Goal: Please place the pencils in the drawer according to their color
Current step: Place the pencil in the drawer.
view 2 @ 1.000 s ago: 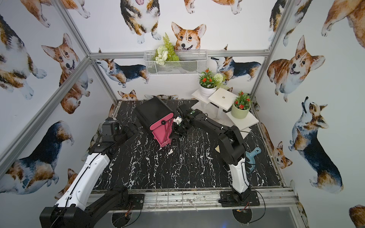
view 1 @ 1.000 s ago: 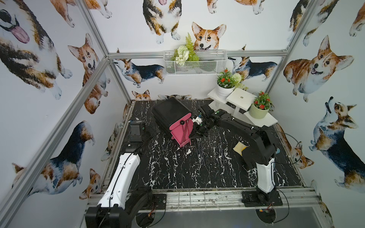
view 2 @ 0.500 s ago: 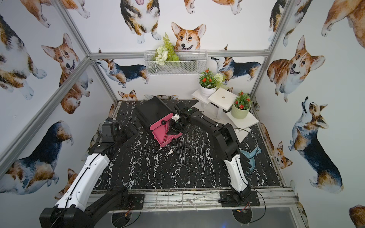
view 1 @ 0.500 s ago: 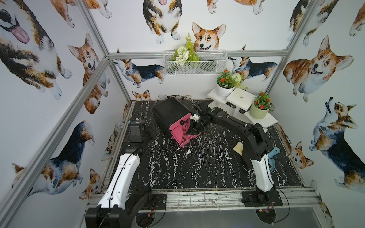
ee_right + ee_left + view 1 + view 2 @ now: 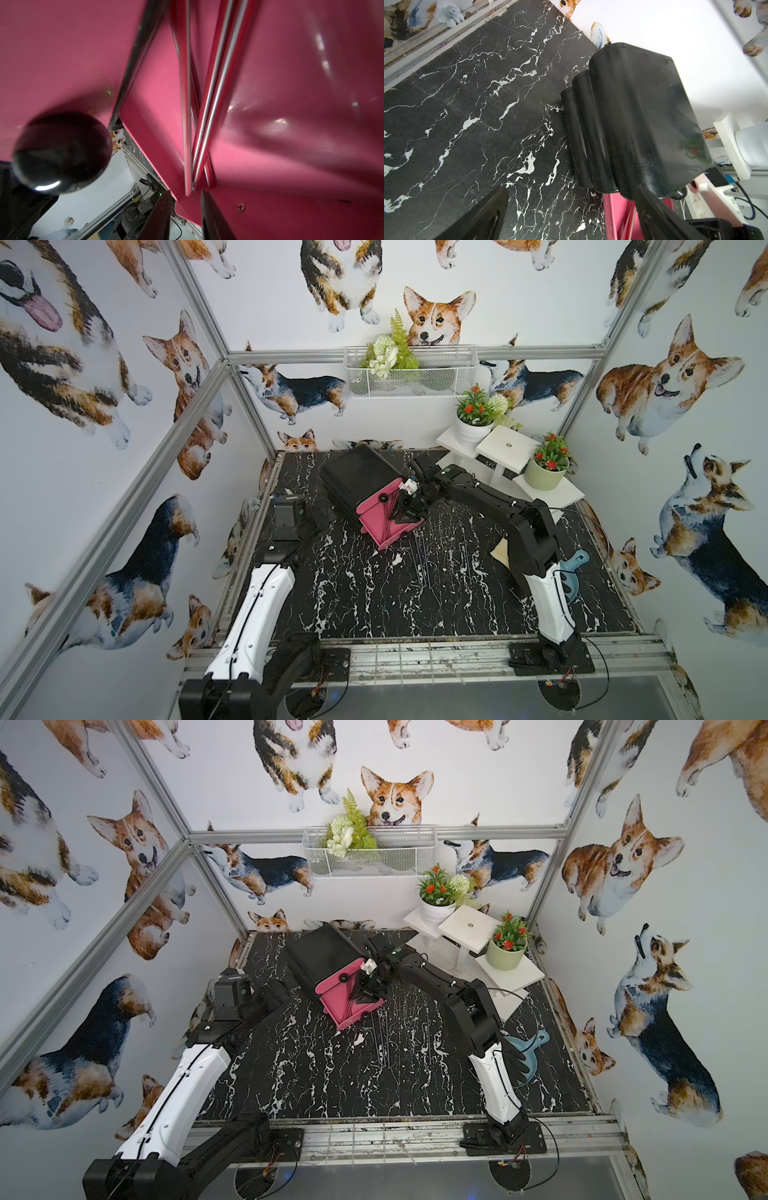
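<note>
Several pencils [image 5: 186,124] in drawer [image 5: 291,62], seemingly beyond jaws

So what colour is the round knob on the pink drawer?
Shiny black. The knob shows best in the right wrist view, against the pink drawer.

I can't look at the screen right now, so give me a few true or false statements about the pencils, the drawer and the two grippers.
1. One pink drawer stands pulled out of the black cabinet. True.
2. The left gripper is clamped on a pencil. False: its jaws are wide apart and empty, beside the cabinet.
3. The right gripper is over the open drawer. True.
4. No pencils lie on the table. False: a few thin dark pencils lie on it just in front of the drawer.
5. The open drawer is empty. False: several pencils in the drawer show in the right wrist view.
</note>
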`<state>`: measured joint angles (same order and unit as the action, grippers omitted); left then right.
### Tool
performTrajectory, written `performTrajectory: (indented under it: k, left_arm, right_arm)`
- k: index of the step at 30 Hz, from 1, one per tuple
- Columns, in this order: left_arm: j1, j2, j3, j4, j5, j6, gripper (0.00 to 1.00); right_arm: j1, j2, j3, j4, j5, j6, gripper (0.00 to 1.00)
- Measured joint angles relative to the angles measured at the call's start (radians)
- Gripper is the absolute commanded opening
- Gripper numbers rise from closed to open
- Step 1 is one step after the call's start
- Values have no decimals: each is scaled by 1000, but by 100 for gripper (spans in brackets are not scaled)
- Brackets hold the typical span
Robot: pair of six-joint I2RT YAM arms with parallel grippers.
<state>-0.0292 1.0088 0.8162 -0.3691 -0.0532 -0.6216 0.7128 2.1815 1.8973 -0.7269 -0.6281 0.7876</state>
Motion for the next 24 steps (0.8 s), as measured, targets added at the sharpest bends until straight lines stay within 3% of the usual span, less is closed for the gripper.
performTrajectory:
  k: [9, 17, 24]
  left_arm:
    - [0, -14, 0, 0, -3, 0, 100]
    - [0, -19, -1, 0, -19, 0, 100]
    - [2, -35, -3, 0, -42, -4, 100]
  right_arm:
    - [8, -105, -83, 19, 45, -14, 27]
    - [7, -294, -352, 50, 181, -52, 16]
    - [7, -357, -565, 151, 249, -19, 11]
